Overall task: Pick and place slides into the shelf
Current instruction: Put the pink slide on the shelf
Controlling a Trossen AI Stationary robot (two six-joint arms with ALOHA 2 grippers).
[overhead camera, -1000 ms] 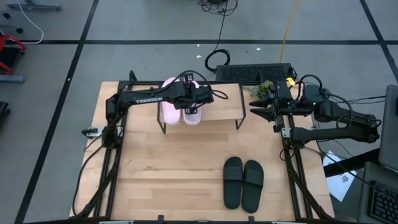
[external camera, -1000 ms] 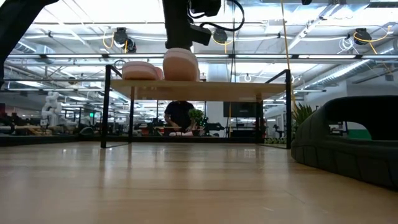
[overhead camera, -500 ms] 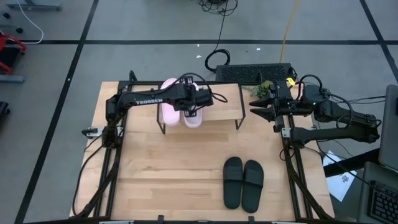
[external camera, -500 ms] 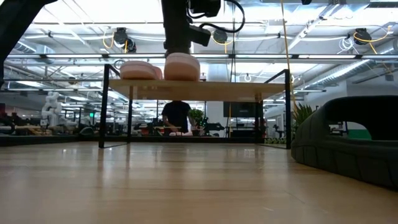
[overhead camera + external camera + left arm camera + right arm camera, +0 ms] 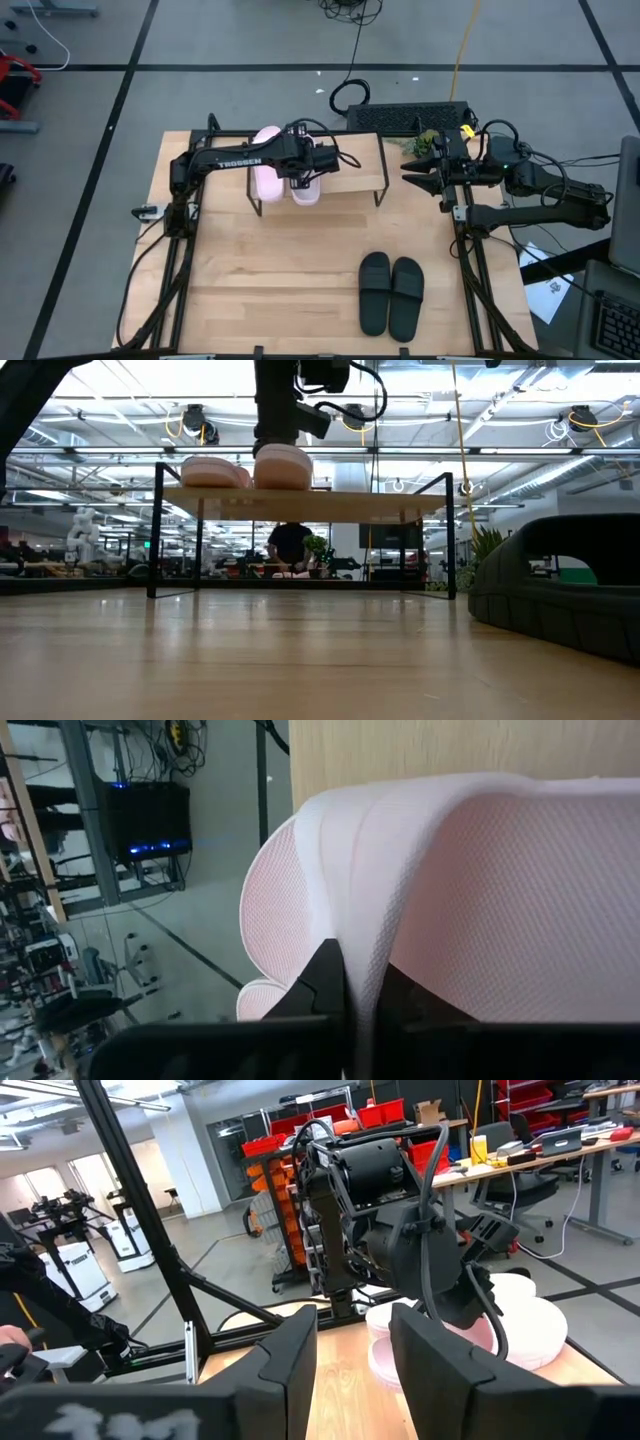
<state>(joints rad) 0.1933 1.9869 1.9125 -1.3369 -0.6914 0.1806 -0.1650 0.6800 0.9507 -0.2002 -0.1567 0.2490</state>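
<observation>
Nearest the table's front edge lie the two black slides (image 5: 391,293), side by side and touching, untouched by either arm. Farther back stands the shelf (image 5: 345,170), with both pink slides (image 5: 283,170) on the left end of its board; in the low view they sit side by side on top (image 5: 245,468).

The left gripper (image 5: 318,162) is over the right-hand pink slide — its fingers (image 5: 322,982) are pressed together on the strap, pinching it, with the sole resting on the board. The right gripper (image 5: 424,166) waits at the table's right edge beside the shelf, jaws spread and holding nothing.

By my reading, the step in hand is setting down the second pink slide. Next, the left jaws need to let go and lift straight clear, so the strap does not drag the slide off line. The black pair then remains — well apart from the shelf.
</observation>
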